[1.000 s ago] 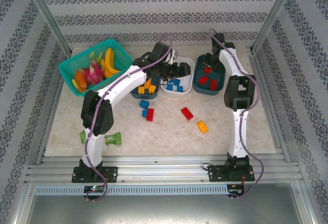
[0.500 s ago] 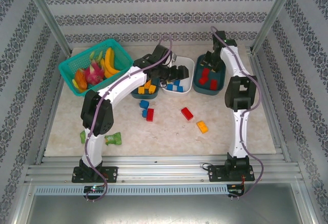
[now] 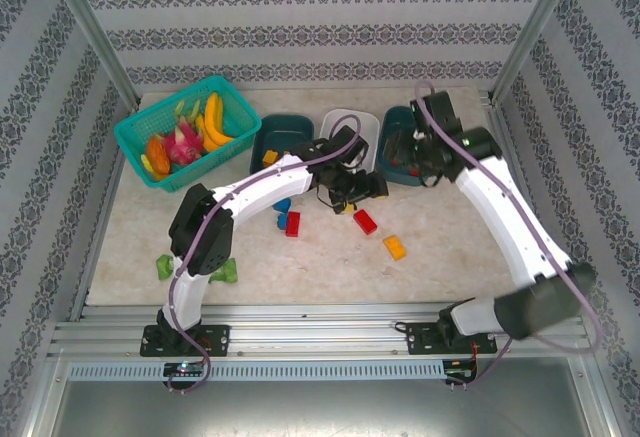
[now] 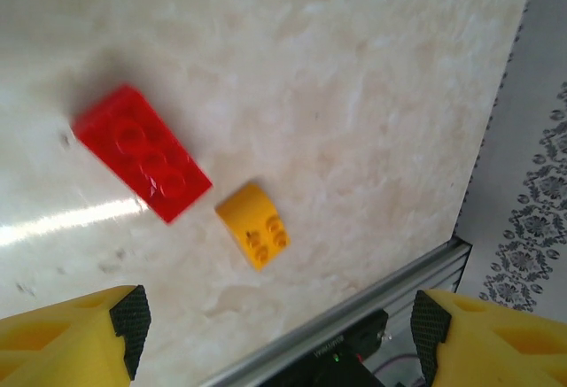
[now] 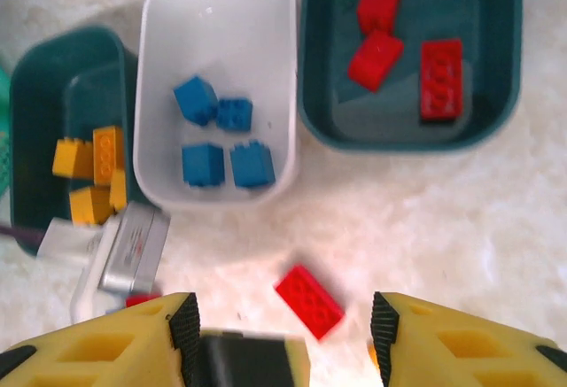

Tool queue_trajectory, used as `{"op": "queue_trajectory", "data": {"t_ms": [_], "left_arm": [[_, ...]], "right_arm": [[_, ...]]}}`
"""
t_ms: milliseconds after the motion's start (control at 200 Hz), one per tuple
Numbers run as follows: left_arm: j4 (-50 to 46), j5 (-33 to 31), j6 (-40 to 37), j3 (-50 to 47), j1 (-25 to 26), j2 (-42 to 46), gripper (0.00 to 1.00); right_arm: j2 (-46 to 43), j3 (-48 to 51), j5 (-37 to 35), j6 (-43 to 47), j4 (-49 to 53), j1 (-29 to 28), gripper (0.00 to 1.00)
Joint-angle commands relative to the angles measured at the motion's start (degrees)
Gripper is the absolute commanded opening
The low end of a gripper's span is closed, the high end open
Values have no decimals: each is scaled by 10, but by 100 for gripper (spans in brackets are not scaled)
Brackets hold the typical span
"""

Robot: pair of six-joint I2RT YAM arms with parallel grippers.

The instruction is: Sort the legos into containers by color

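I'm hovering the left gripper (image 4: 279,321), open and empty, over a red lego (image 4: 142,152) and a yellow lego (image 4: 253,224) lying on the table (image 4: 354,95); the right gripper (image 5: 283,316) is hanging open near the containers (image 5: 230,33).

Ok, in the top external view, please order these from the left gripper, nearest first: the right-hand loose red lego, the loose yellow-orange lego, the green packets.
1. Right-hand red lego, just on the near side of the left gripper.
2. Yellow-orange lego, further right, toward the near edge.
3. Green packets, far left, beside the left arm's base.
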State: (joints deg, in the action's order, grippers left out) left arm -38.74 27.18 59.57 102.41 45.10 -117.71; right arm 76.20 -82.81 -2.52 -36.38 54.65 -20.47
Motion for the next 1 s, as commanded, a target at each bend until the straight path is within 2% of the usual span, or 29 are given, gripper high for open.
{"op": "queue_trajectory", "data": {"t_ms": [0, 180, 345, 480, 669, 994], "left_arm": [[-71, 8, 82, 37, 22, -30, 80], [-91, -7, 155, 42, 56, -53, 80], [-117, -23, 202, 72, 86, -90, 79], [-118, -35, 218, 112, 104, -122, 79], [-152, -50, 237, 182, 121, -181, 78], [-169, -85, 265, 265, 129, -261, 70]], "right_arm": [[-96, 66, -27, -24, 17, -44, 57], [-228, 147, 16, -39, 35, -96, 61], [-302, 190, 48, -75, 74, -113, 63], [-341, 218, 72, -101, 85, -121, 65], [-381, 238, 67, -126, 94, -132, 65], [-407, 237, 68, -127, 114, -132, 65]]}}
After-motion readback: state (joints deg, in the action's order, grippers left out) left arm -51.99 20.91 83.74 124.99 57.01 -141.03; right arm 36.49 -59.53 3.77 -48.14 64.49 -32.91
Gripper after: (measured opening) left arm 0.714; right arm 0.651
